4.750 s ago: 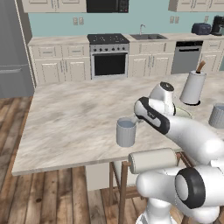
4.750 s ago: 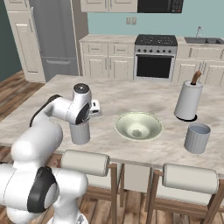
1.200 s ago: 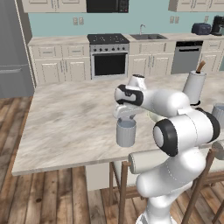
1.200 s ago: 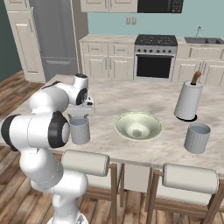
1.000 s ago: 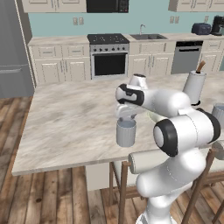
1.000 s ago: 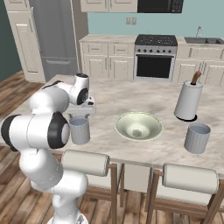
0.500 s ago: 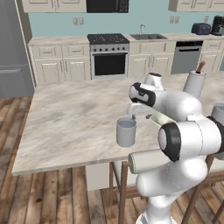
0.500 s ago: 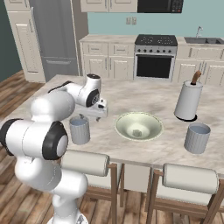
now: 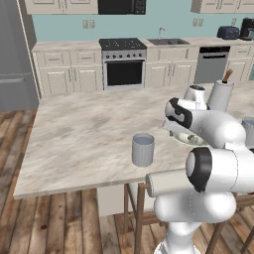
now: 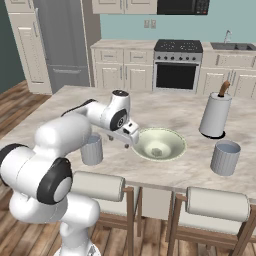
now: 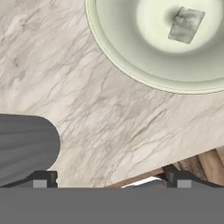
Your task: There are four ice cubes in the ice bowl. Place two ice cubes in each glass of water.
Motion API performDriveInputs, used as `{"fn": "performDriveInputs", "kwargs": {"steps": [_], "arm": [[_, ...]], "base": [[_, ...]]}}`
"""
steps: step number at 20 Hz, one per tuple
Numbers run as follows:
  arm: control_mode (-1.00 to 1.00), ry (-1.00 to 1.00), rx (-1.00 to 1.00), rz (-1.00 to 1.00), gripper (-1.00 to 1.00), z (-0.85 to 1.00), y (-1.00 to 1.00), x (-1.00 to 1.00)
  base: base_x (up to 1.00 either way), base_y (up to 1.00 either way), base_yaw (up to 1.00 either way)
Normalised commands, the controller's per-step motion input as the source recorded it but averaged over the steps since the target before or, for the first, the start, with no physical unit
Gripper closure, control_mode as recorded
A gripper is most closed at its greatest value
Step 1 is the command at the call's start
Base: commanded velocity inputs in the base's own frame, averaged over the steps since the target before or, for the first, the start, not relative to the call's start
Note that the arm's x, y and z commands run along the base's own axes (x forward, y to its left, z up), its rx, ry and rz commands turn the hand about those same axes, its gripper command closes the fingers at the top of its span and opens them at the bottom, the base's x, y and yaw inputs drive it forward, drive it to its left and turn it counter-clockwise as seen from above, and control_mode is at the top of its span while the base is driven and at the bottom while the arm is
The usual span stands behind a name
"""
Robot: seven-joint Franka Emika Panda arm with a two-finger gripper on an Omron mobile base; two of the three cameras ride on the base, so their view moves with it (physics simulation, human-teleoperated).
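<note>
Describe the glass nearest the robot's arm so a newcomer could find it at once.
On the marble island counter, look left of the wide pale green bowl. The short grey-blue glass stands there by the front edge, beside the arm; its twin sits far right, near the tall white holder.

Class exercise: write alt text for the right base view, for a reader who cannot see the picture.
A white robot arm reaches over a marble kitchen island, its open, empty gripper hanging between a grey-blue glass of water and a pale green ice bowl with one ice cube visible inside. A second glass and a tall white utensil holder stand further right.
</note>
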Motion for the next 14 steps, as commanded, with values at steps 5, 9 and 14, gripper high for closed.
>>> {"fn": "performDriveInputs", "kwargs": {"steps": [5,9,14], "arm": [[-1.0,0.1,0.0,-0.25,-1.0,0.0,-0.6,-0.05],[-1.0,0.08,0.0,-0.1,-1.0,0.01,-0.53,0.04],[-1.0,0.07,0.0,-0.03,-1.0,0.0,-0.55,0.09]], "base": [[0.0,0.0,0.0],[0.0,0.0,0.0],[0.0,0.0,0.0]]}}
